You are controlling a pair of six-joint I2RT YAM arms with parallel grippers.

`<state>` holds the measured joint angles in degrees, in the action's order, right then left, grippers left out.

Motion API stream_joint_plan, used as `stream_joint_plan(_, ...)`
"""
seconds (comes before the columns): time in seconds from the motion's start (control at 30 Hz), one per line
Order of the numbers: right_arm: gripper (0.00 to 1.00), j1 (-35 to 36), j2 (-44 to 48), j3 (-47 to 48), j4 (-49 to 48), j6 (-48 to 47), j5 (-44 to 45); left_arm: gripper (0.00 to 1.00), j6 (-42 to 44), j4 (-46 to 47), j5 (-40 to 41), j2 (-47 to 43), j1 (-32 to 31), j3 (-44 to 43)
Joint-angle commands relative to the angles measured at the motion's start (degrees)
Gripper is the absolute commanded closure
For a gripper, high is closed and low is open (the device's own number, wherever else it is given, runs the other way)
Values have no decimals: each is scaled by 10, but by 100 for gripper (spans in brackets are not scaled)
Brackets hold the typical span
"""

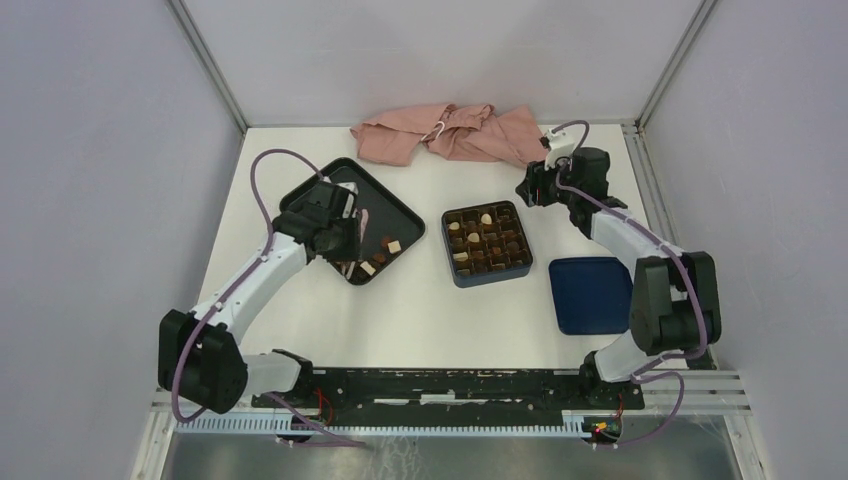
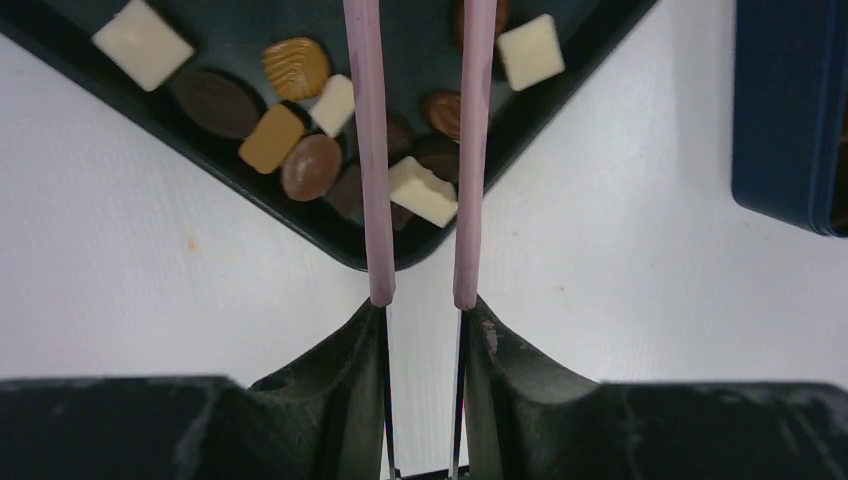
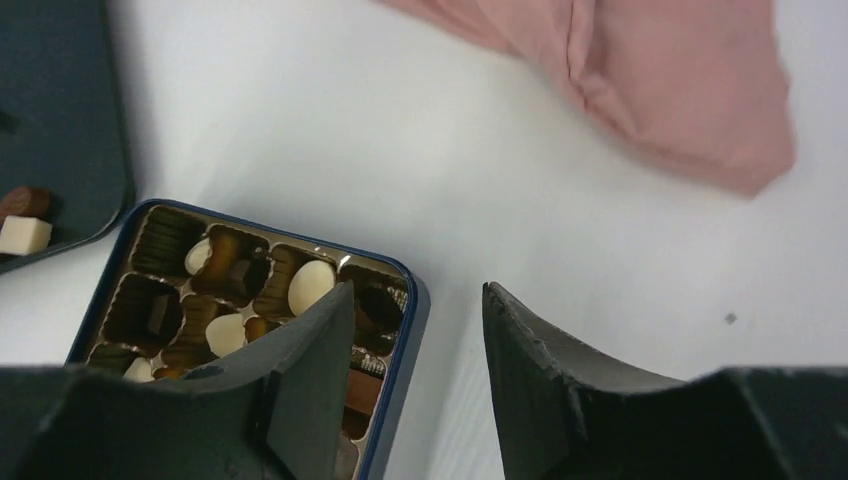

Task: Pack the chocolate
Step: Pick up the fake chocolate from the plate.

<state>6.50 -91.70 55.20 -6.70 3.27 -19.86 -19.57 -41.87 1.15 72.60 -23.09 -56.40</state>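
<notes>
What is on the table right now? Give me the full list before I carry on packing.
loose chocolate: about a dozen; dark brown, light brown, cream-white; in the tray's corner nearest the arms
packed chocolate: count unclear; same colours; in the box's cells
black tray: one; black; left of centre
chocolate box: one; dark blue, brown gridded insert; centre
lid: one; dark blue; right of the box
cloth: one; pink, crumpled; far edge
table: one; white
tweezers: one pair; pink; held by the left gripper, prongs over the loose pieces
left gripper: black; above the tray
right gripper: black; open, empty; beyond the box, near the cloth
</notes>
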Motion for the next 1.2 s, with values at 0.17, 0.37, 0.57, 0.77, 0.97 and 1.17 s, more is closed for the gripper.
stream_joint_plan(0.17,32,-6,130,21,-19,-181,-197,64,82,-22,-46,63,104,-50)
stream_joint_plan(0.37,18,-5,96,73,104,-199,-334,62,106,-48,-60,131,142,-86)
stream_joint_plan(0.57,17,-5,117,5,57,-216,-362,58,110,-85,-42,190,148,-144)
stream_joint_plan(0.77,17,-5,98,16,101,-248,-367,54,119,-123,-16,241,148,-201)
stream_joint_plan(0.97,18,-5,90,25,120,-262,-367,54,123,-152,-4,275,148,-233)
stream_joint_plan(1.17,18,-4,88,25,120,-261,-367,54,125,-162,-9,294,148,-246)
